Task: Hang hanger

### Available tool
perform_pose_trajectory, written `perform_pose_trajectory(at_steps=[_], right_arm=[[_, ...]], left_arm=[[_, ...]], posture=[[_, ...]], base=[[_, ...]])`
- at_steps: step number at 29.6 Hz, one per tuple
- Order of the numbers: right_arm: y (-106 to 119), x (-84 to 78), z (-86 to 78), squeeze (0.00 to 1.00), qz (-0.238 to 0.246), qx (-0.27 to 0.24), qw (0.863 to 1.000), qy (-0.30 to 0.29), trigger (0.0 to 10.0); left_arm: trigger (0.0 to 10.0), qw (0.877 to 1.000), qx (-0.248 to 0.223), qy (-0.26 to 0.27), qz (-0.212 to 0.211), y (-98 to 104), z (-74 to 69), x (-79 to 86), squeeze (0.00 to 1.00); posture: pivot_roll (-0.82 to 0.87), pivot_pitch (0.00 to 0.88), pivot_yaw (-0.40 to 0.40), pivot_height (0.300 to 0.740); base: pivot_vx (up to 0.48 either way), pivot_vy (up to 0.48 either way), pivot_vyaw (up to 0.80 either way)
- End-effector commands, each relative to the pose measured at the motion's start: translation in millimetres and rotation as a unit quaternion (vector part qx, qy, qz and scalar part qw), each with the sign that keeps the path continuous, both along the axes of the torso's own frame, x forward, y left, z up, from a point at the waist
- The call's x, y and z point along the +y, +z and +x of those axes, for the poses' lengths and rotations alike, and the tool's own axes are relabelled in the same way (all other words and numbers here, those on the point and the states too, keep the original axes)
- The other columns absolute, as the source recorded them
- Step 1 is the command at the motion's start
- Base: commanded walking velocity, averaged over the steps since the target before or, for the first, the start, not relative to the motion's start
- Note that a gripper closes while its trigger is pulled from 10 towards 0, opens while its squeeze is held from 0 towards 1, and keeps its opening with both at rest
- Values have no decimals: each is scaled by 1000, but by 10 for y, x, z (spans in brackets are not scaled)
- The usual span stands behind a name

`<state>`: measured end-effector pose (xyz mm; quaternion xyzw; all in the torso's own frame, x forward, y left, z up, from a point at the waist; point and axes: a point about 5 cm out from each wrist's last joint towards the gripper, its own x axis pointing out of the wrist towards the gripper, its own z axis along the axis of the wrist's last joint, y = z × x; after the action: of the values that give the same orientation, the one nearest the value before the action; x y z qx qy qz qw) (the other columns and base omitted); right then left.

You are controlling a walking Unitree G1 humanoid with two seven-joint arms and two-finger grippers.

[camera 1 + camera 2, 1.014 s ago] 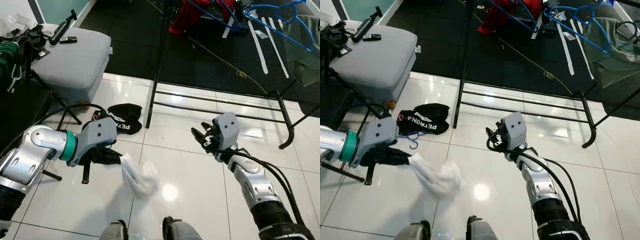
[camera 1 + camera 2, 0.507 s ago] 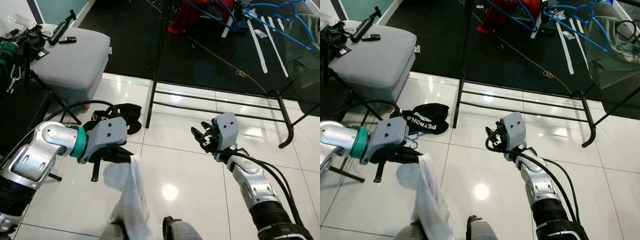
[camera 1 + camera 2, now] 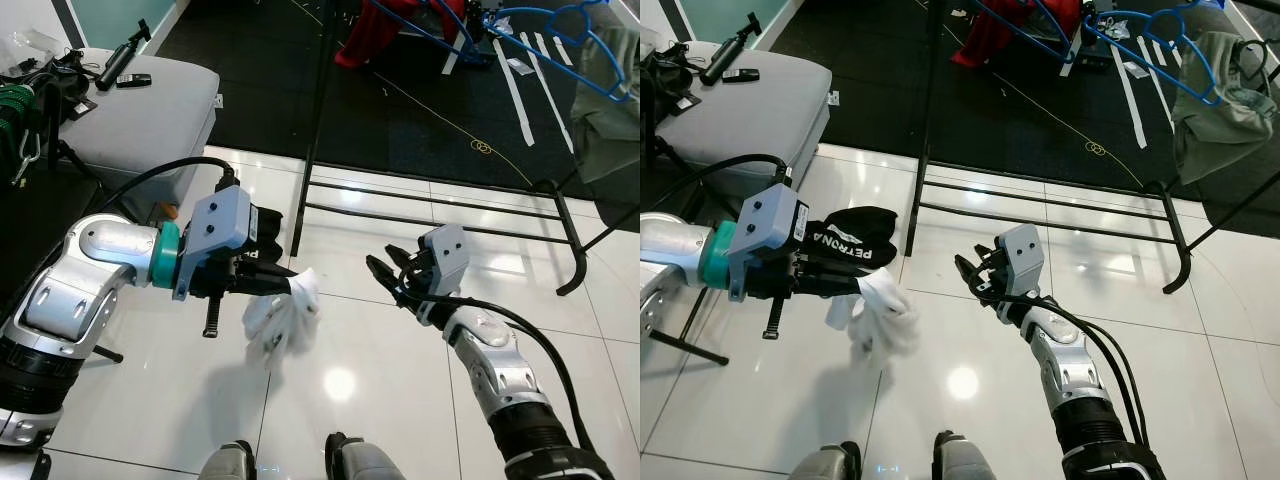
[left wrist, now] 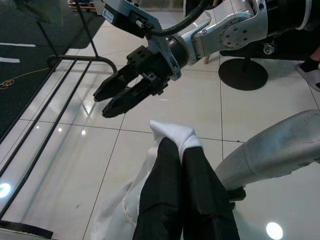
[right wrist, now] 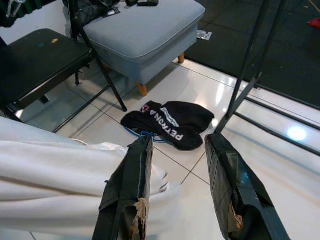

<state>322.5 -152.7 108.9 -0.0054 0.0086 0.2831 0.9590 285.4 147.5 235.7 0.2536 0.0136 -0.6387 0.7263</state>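
White cloth [image 3: 283, 315] is pinched at its upper corner by the closed left gripper [image 3: 285, 284] and hangs bunched above the glossy tiled floor [image 3: 380, 345]. Opposite, the right gripper [image 3: 388, 275] is held with fingers parted, empty. Blue hangers [image 3: 560, 40] are seen close together, beyond the black rack base [image 3: 440, 210]. A black garment [image 5: 170, 121] lies beside a grey ottoman [image 3: 150, 120].

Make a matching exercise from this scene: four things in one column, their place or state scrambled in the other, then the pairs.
1. white garment
2. black garment
3. right end effector
4. grey ottoman

A. lying on the white tile floor
B. open, holding nothing
C. pinched in the left end effector
D. carrying a small black device on top

Pairs: 1-C, 2-A, 3-B, 4-D
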Motion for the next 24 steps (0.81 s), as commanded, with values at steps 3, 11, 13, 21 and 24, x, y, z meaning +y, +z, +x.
perform_pose_trajectory(at_steps=[3, 11, 13, 21, 24], right_arm=[[-49, -49, -38, 0, 4, 8, 1000, 0, 10000], [-140, -144, -82, 506, 9, 29, 999, 44, 10000], [-147, -136, -88, 1000, 13, 33, 998, 59, 10000], [-158, -98, -130, 1000, -41, 5, 993, 114, 10000], [-162, -108, -132, 1000, -53, -8, 992, 110, 10000]], left_arm=[[0, 1000, -19, -22, 2, 56, -29, -32, 0], [0, 984, -166, -56, 45, 157, 86, -145, 0], [0, 980, -181, -68, 57, 164, 104, -171, 0], [0, 961, -225, -127, 100, 88, 138, -271, 0], [0, 951, -256, -146, 97, 65, 175, -319, 0]], posture=[[-9, 117, -17, 740], [-8, 116, -20, 740], [-8, 116, -20, 740], [-7, 117, -18, 740], [-7, 118, -15, 740]], base=[[0, 0, 0], [0, 0, 0], [0, 0, 0], [0, 0, 0], [0, 0, 0]])
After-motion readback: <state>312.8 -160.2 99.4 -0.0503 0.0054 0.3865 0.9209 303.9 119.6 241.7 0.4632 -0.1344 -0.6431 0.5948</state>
